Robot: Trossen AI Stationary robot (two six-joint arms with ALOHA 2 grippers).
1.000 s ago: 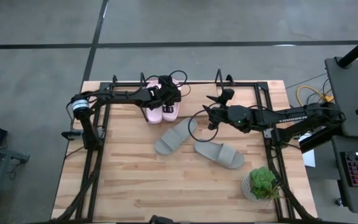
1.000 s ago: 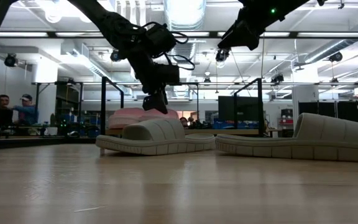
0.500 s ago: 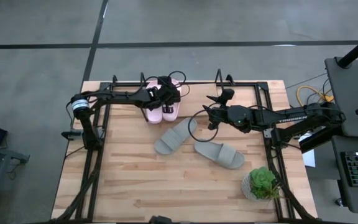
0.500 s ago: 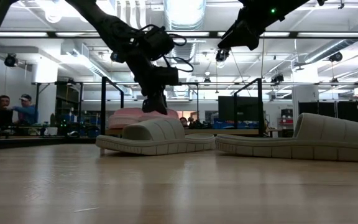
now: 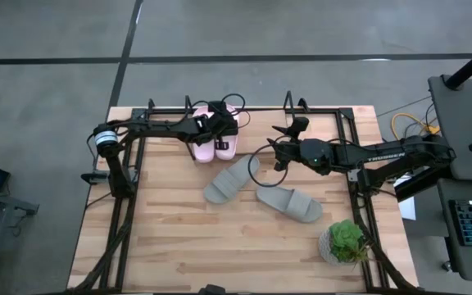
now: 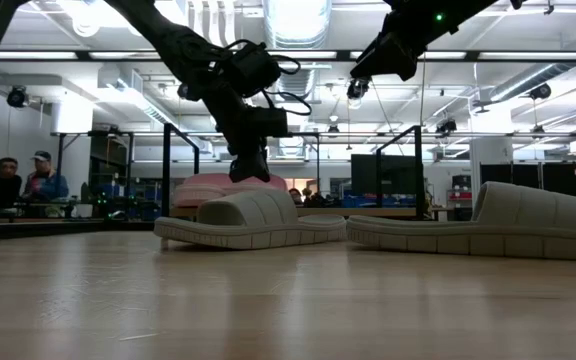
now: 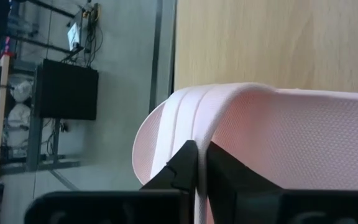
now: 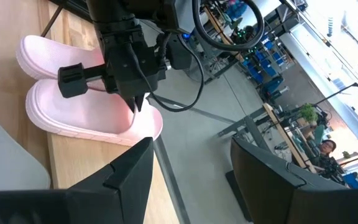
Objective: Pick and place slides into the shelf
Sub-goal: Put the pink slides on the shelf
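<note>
Left gripper (image 5: 222, 131): upper centre-left of the high view, over the pink pair at the far table edge; fingers (image 7: 186, 163) pinched on the strap rim of one pink slide (image 7: 260, 137), only a thin edge between them.

Pink slides (image 5: 214, 141): side by side at upper centre of the high view, between the shelf's side loops (image 5: 148, 109); in the right wrist view, one toe reaching the board's edge, possibly just past it.

Grey slide, left one (image 5: 231, 179): centre of the high view, lying flat at a slant, untouched, outside the shelf.

Grey slide, right one (image 5: 290, 203): just right of centre, flat on the wood, near its partner, also untouched.

Right gripper (image 5: 275, 156): right of centre in the high view, raised above the table near the grey pair; fingers (image 8: 120, 180) half open, holding nothing.

Potted plant (image 5: 344, 242): lower right of the high view, well apart from the work.

Progress: probably halfway, pink pair placed, grey pair left.

Risk, left: a thin rim grip likely to slip or flex; letting go with the toe so near the edge could tip the slide off the far side.

Risk, right: a low reach for the grey pair could nudge one slide into the other.
</note>
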